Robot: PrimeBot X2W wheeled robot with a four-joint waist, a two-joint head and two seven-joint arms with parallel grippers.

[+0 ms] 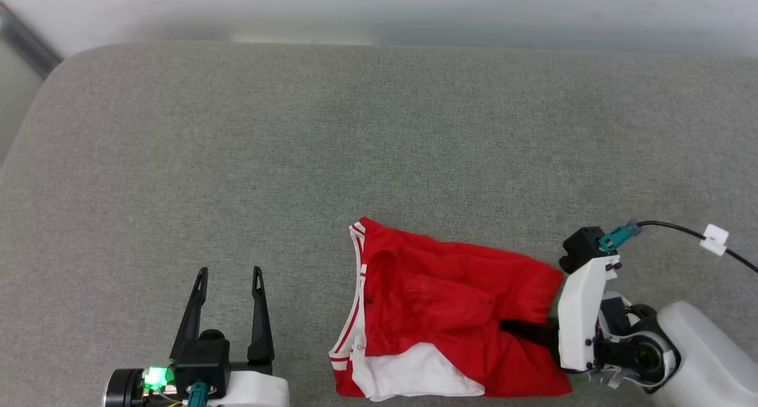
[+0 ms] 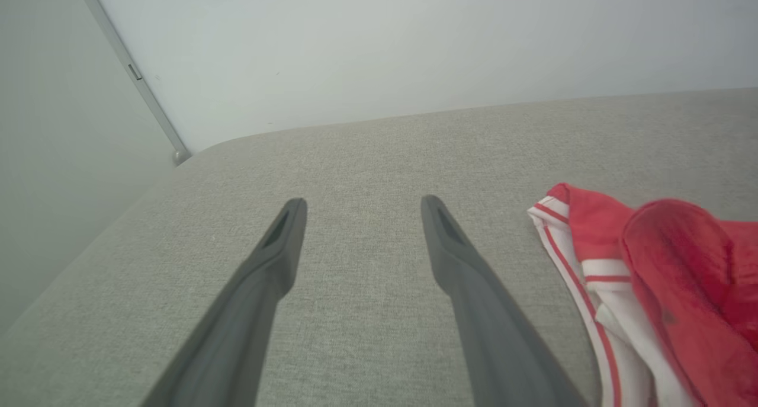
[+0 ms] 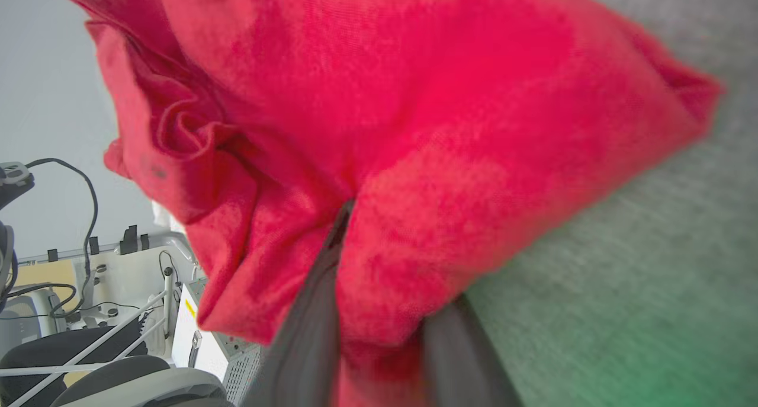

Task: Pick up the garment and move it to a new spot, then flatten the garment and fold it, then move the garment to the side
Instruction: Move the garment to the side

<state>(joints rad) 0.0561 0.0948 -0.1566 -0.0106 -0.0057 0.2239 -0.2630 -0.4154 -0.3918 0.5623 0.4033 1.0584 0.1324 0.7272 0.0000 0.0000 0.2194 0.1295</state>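
In the head view, the garment (image 1: 450, 312) lies bunched on the grey cushion (image 1: 355, 128), near its front edge and right of centre. It is mostly red cloth, with white panels and red-striped white trim along its left side. My left gripper (image 1: 231, 273) sits well apart from it at the lower left, fingers spread wide and holding nothing. My right gripper (image 1: 521, 330) reaches in from the right, its dark fingers sunk into the jersey's red edge.

In the left wrist view, my left gripper (image 2: 363, 204) hangs over bare cushion (image 2: 355, 146), jaws wide. The garment (image 2: 663, 276) lies off to the right, its striped trim nearest.

In the right wrist view, my right gripper (image 3: 391, 276) stands narrow, with the garment (image 3: 414, 99) pinched between its two fingers (image 3: 320, 312). Red folds billow over them, and the cushion (image 3: 622, 265) lies to the right.
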